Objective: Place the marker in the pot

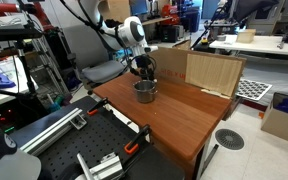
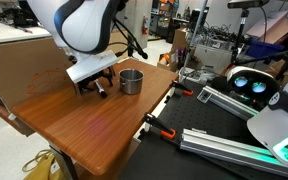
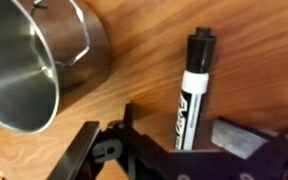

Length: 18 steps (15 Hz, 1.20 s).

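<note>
A black-and-white marker lies flat on the wooden table, black cap pointing away. My gripper is open and low over it, one finger on each side of the marker's lower body, with a gap to the right pad. The small shiny silver pot stands upright just left of the marker, its dark inside empty. In both exterior views the gripper is down at the table right beside the pot.
The wooden table carries a large cardboard panel behind the pot. Silver rails with orange clamps lie along the table's edge. Lab benches and equipment stand around.
</note>
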Each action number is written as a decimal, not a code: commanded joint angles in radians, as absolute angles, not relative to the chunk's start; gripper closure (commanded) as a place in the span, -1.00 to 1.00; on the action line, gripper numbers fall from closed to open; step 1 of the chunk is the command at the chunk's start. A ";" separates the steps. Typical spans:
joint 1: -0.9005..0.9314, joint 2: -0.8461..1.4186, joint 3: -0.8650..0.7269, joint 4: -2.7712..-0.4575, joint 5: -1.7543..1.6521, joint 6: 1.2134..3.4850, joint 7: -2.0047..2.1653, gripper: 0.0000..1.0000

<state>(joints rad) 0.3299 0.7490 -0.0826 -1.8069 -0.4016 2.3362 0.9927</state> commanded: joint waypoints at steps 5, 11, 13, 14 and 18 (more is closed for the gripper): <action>0.339 0.770 -0.103 -1.793 -0.391 2.345 0.952 0.34; 0.329 0.748 -0.096 -1.814 -0.380 2.380 0.950 0.92; 0.327 0.736 -0.092 -1.821 -0.370 2.401 0.949 1.00; 0.326 0.732 -0.091 -1.825 -0.366 2.412 0.947 0.96; 0.326 0.699 -0.080 -1.853 -0.347 2.469 0.940 0.98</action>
<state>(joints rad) 0.3298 0.7263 -0.0933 -1.8139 -0.3865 2.3842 0.9633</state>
